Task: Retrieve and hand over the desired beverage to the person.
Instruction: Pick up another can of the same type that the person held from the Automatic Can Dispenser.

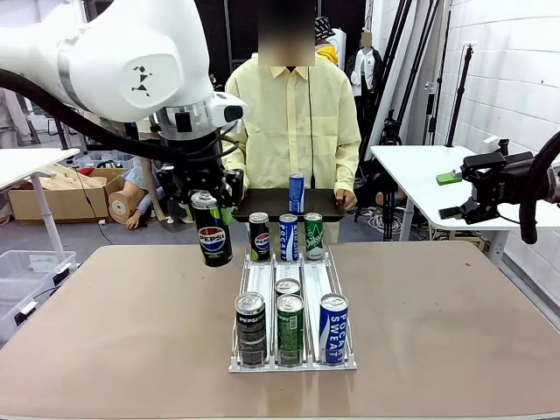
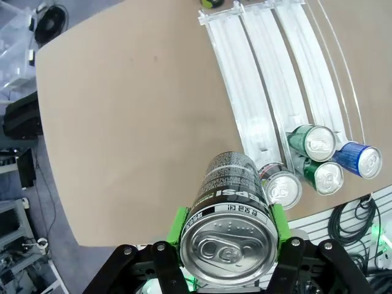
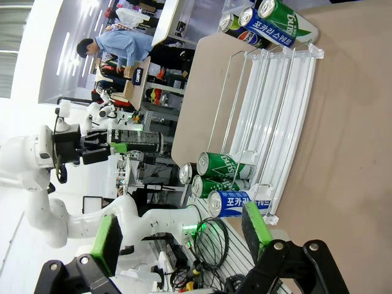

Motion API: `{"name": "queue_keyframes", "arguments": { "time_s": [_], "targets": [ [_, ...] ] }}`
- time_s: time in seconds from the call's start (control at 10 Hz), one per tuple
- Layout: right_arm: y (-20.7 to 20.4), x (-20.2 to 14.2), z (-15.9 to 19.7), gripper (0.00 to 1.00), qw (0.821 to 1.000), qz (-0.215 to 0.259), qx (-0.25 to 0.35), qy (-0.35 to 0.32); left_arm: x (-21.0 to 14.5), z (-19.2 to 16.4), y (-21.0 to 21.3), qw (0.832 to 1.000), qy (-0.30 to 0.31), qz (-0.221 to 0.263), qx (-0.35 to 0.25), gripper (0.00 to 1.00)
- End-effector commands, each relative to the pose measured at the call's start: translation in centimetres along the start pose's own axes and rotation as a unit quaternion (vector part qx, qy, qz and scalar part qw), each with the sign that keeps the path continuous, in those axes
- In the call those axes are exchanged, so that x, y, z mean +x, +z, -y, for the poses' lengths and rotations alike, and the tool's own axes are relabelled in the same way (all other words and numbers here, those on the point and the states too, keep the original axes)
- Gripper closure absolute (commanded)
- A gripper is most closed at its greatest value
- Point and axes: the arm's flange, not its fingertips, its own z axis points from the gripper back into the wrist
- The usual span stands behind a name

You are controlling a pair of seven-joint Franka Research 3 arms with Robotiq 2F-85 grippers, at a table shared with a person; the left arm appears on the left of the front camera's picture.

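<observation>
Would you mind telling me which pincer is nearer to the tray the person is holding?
Left. The left pincer, shut on a Pepsi can, hangs just beside the tray; the right pincer is open, well off to the side.

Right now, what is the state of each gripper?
Left gripper: closed on the black Pepsi can, lifted above the table.
Right gripper: open, holding nothing.

The black can held up in the left gripper reads "PEPSI". In the rack on the counter, the front blue can reads "POCARI SWEAT", and a black can at the back carries the Pepsi globe. Some other cans' print is too small to read.
</observation>
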Motion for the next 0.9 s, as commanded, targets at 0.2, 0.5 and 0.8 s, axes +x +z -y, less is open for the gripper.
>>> {"name": "queue_keyframes", "arguments": {
  "time_s": [0.2, 0.5, 0.8],
  "targets": [
    [-0.1, -0.1, 0.0, 0.00, 1.000, 0.000, 0.003, 0.000, 0.7, -4.9, -1.0, 0.999, -0.024, -0.015, 0.047, 0.97],
    [-0.1, -0.1, 0.0, 0.00, 1.000, 0.000, 0.003, 0.000, -0.1, -11.2, -2.4, 0.997, -0.028, -0.008, 0.071, 0.97],
    [-0.1, -0.1, 0.0, 0.00, 1.000, 0.000, 0.003, 0.000, -0.2, -15.5, -4.2, 0.999, -0.014, -0.016, 0.031, 0.97]
  ]
}}
